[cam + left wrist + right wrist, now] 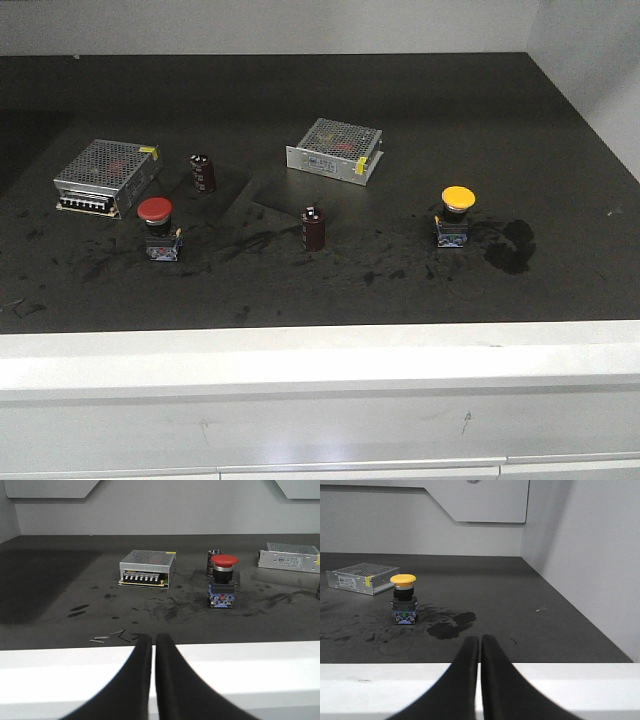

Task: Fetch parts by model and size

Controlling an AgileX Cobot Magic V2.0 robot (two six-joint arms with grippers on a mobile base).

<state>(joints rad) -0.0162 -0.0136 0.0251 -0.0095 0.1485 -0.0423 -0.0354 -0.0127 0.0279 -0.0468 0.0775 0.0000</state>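
Observation:
A red-capped push-button part [157, 228] [222, 581] stands upright on the dark table at the left, on its blue-marked block base. The yellow-capped part [456, 215] [403, 599] stands upright at the right. Neither gripper shows in the front view. In the left wrist view my left gripper [153, 639] is shut and empty, hovering over the white front ledge, well short of the red part. My right gripper [480, 639] is also shut and empty, near the ledge, with the yellow part ahead to its left.
Two silver perforated-metal boxes [107, 177] [334, 149] lie at the back. Two dark maroon capacitors [203, 173] [314, 229] stand between the parts. A dark stain [510, 244] spreads right of the yellow part. A grey wall [580, 555] bounds the right side, a white ledge [320, 365] the front.

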